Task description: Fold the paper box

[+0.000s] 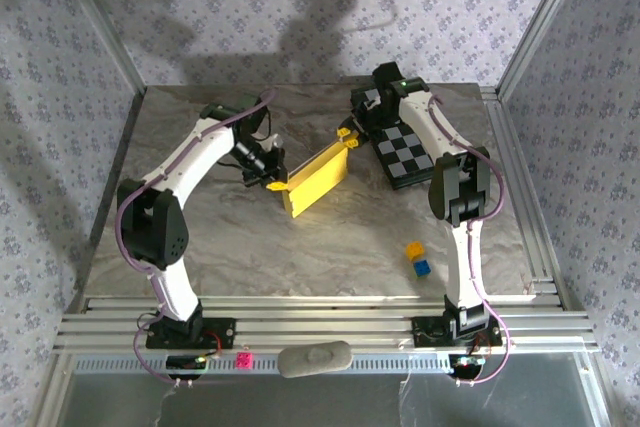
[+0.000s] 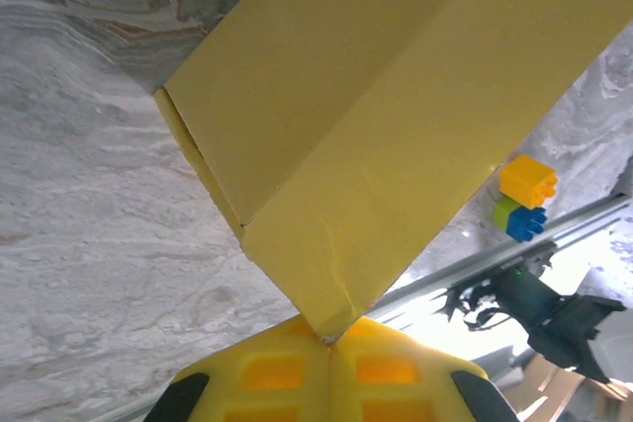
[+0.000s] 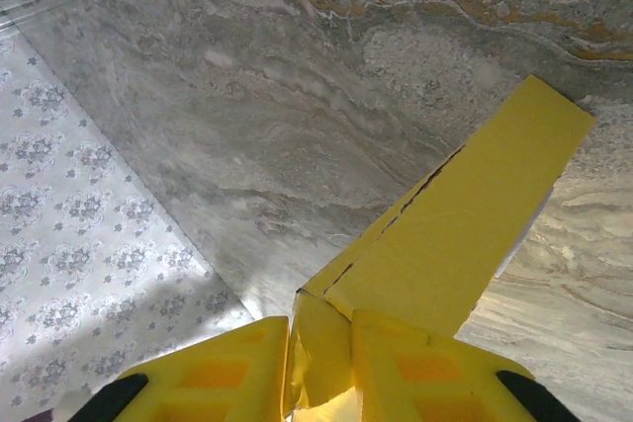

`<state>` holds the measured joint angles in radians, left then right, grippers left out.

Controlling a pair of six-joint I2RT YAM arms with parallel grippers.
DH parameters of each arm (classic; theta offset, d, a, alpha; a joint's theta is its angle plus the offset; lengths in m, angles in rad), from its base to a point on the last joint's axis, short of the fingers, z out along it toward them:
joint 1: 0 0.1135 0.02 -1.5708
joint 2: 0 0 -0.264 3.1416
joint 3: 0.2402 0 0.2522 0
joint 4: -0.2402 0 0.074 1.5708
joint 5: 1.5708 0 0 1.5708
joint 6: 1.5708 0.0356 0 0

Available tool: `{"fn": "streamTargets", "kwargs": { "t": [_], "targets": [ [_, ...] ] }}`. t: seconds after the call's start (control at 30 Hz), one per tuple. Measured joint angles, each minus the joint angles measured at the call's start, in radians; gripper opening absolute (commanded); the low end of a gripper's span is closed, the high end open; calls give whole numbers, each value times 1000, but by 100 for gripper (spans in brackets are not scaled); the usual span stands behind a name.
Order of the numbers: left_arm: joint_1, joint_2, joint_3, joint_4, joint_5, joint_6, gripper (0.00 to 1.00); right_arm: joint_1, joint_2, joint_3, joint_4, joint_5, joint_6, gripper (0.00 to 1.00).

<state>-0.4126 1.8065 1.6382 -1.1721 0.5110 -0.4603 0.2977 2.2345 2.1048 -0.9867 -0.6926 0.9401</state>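
- While both of my arms are reaching in over it, the grey marbled bench (image 1: 300,247) is carrying everything, with a metal rail frame running along its near edge.
- Near the middle of the bench, the paper box (image 1: 318,183) is stretching between my two hands as a long, flat yellow shape, running from near-left to far-right. The left wrist view (image 2: 396,126) is showing two long panels meeting at a crease, with a narrow side flap along the left edge. The right wrist view (image 3: 465,234) is showing a seam running along the box, and its far end is hanging free above the marble.
- A black-and-white chequered board (image 1: 405,152) is lying at the far right of the bench, under my right arm and just beside the box's far end.
- My left hand (image 1: 272,179) is pinching the near-left corner of the box, its yellow fingers pressed together with the corner caught at their tips (image 2: 329,338).
- My right hand (image 1: 347,137) is pinching the far-right end, a bent flap of the box filling the narrow gap between its fingers (image 3: 318,328).
- A few small blocks (image 1: 415,258), yellow, green and blue, are sitting together on the near right of the bench (image 2: 524,195), well apart from the box.
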Motion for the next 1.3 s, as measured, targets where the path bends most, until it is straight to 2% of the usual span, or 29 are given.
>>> {"fn": "streamTargets", "kwargs": {
  "t": [0.5,0.8,1.3],
  "targets": [
    [-52,5,80,-56,-165,52,3,-7,-13,18,-117,35,-124,16],
    [-58,17,82,-64,-211,60,2,-1,-16,30,-166,53,-181,11],
    [-61,21,79,-54,-262,61,2,24,-34,32,-194,130,-275,8]
  ]
}}
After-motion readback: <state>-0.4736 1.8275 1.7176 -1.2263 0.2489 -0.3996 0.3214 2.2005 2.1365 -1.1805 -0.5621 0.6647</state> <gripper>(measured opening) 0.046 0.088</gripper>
